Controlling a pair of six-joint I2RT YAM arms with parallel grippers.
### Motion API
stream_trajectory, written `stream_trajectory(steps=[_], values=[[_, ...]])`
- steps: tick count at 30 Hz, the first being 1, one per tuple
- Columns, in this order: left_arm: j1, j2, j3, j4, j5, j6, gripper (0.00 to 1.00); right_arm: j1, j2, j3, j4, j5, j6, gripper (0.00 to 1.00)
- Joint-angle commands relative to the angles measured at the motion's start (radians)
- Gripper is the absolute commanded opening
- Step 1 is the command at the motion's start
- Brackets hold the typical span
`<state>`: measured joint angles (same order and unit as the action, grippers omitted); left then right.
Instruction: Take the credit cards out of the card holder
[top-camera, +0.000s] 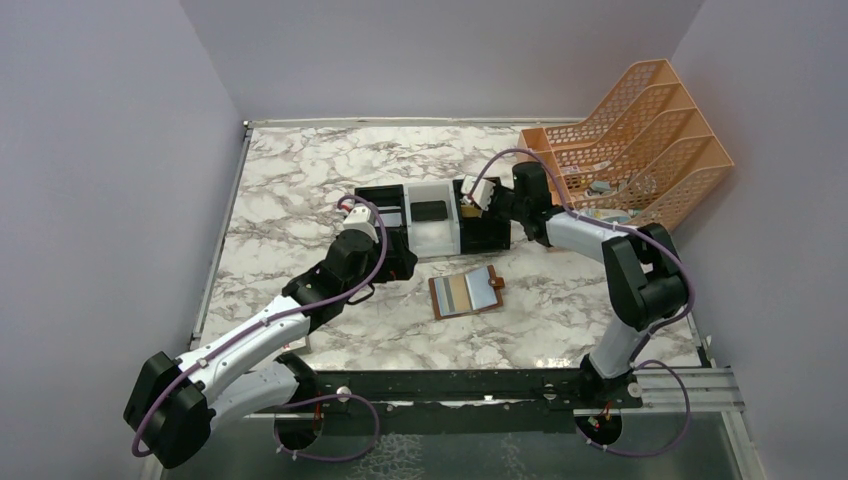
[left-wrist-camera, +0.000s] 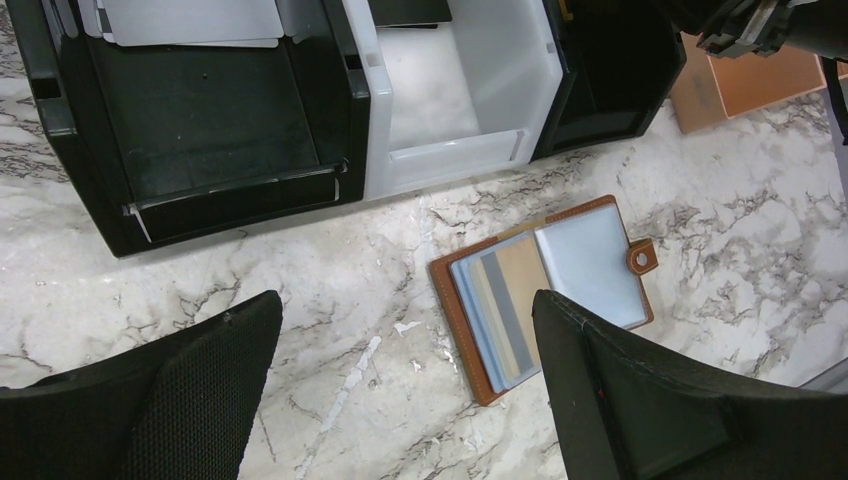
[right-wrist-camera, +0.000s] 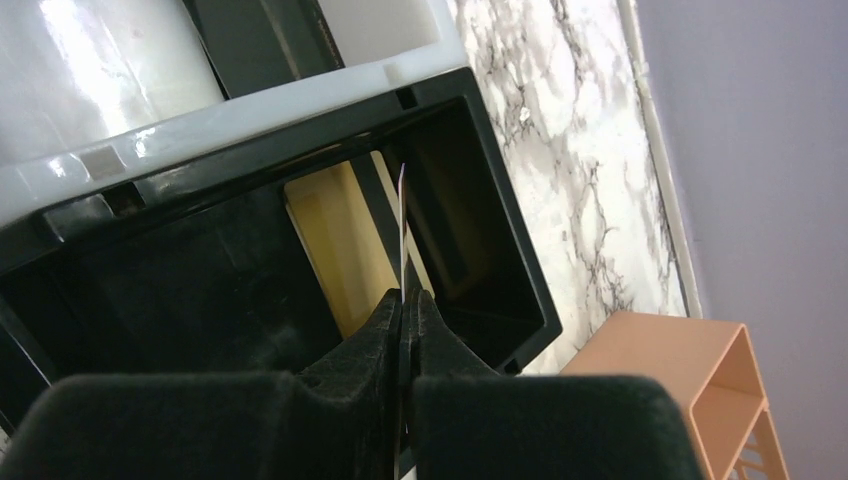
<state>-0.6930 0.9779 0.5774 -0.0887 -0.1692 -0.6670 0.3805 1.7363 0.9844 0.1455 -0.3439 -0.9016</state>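
Note:
The brown card holder (top-camera: 466, 292) lies open on the marble, with tan and grey-blue credit cards (left-wrist-camera: 505, 300) tucked in its left pockets and its snap tab (left-wrist-camera: 641, 258) at the right. My left gripper (left-wrist-camera: 405, 310) is open and empty, hovering just left of the holder; in the top view it (top-camera: 392, 264) is near the tray's front. My right gripper (right-wrist-camera: 405, 300) is shut on a thin card seen edge-on (right-wrist-camera: 402, 230), held over the tray's right black compartment, where a gold card (right-wrist-camera: 345, 240) lies. In the top view this gripper (top-camera: 472, 200) is over that compartment.
The black-white-black tray (left-wrist-camera: 370, 120) stands behind the holder; a grey card (left-wrist-camera: 190, 20) lies in its left compartment and a dark card (top-camera: 430, 210) in the white middle. An orange file rack (top-camera: 640, 140) stands at the back right, close to the right arm.

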Motion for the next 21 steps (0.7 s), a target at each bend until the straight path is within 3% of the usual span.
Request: stream_trajectory(steps=[1, 16, 21], values=[[0.006, -0.010, 0.007, -0.002, -0.004, 0.003, 0.99, 0.003, 0.032, 0.019, 0.033, -0.022, -0.032, 0.01], [0.006, 0.001, 0.016, -0.027, -0.013, 0.001, 0.99, 0.009, 0.152, 0.054, 0.150, -0.078, -0.135, 0.01], [0.006, -0.007, 0.012, -0.038, -0.020, 0.003, 0.99, 0.008, 0.151, 0.057, 0.083, -0.088, -0.178, 0.10]])
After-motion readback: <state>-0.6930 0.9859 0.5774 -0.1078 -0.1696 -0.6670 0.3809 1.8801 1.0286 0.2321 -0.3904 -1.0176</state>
